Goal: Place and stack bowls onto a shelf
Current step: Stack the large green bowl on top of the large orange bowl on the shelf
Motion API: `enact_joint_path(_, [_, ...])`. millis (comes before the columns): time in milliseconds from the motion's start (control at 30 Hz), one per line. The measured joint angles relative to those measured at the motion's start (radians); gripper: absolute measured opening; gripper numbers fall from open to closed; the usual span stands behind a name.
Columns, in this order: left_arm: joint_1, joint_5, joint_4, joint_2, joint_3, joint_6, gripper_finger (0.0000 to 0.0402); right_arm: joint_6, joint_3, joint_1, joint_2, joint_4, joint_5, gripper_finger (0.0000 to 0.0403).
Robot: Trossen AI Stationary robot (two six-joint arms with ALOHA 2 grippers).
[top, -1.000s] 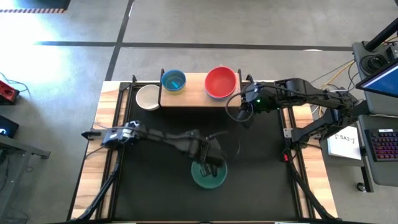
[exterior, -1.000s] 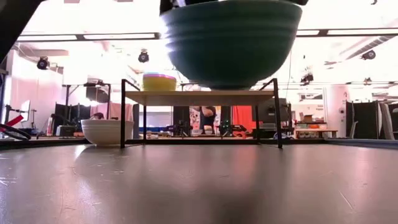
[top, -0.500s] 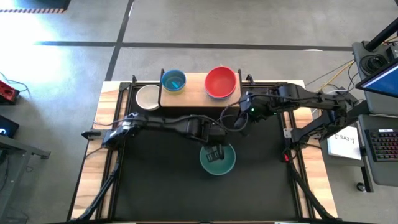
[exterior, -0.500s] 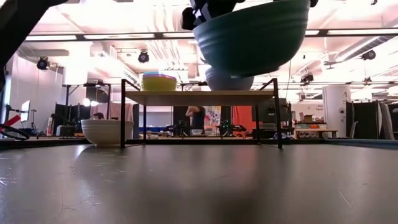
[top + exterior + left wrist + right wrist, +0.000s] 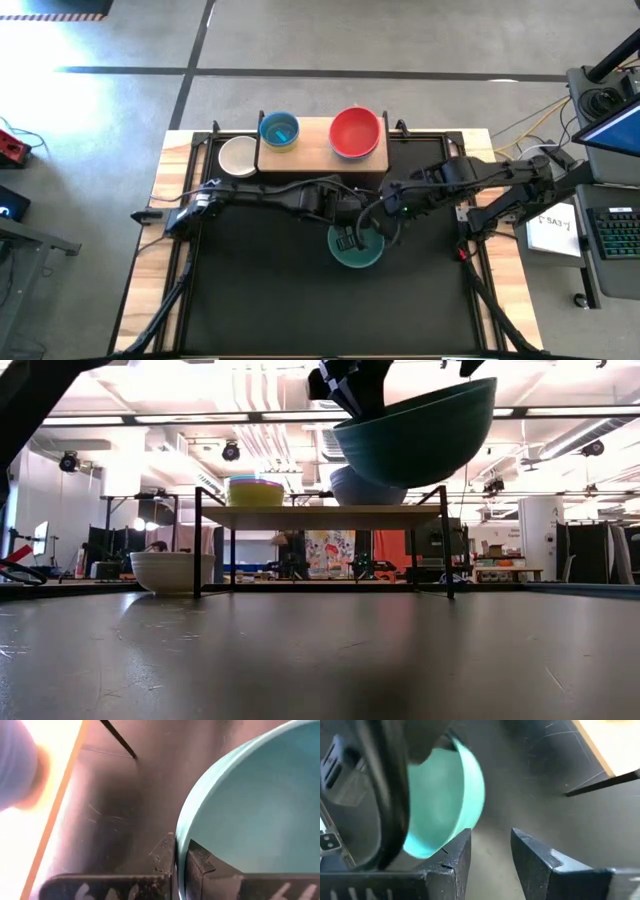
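Black counter (image 5: 260, 300), wood edges; shelf (image 5: 315, 150) at back. Left gripper (image 5: 347, 240) fingers clamp teal bowl (image 5: 358, 252) rim, held aloft. Right gripper (image 5: 384, 208) fingers apart, beside it. Lab room behind.

No brand, number or sign can be read with certainty. Pale characters are seen on the left claw's (image 5: 181, 865) dark body in the left wrist view, cut off by the frame. Handwriting on a white sheet (image 5: 556, 227) at the far right stays illegible.

Teal bowl (image 5: 356, 248) tilted, airborne, red bowl (image 5: 355, 132) on shelf (image 5: 315, 150)
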Motion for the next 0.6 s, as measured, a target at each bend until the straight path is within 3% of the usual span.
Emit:
enact_joint_path(233, [0.01,-0.044,0.001,-0.028,0.0,0.016,0.0,0.065,0.0,0.081,-0.007,-0.066,0.043,0.0128])
enact_joint_path(333, [0.011,-0.054,0.012,-0.044,0.0,0.016,0.0,0.113,0.0,0.109,-0.007,-0.095,0.11,0.0128])
enact_joint_path(600, [0.019,-0.057,0.095,-0.067,0.0,0.01,0.0001,0.145,0.0,0.127,-0.007,-0.019,0.163,0.0128])
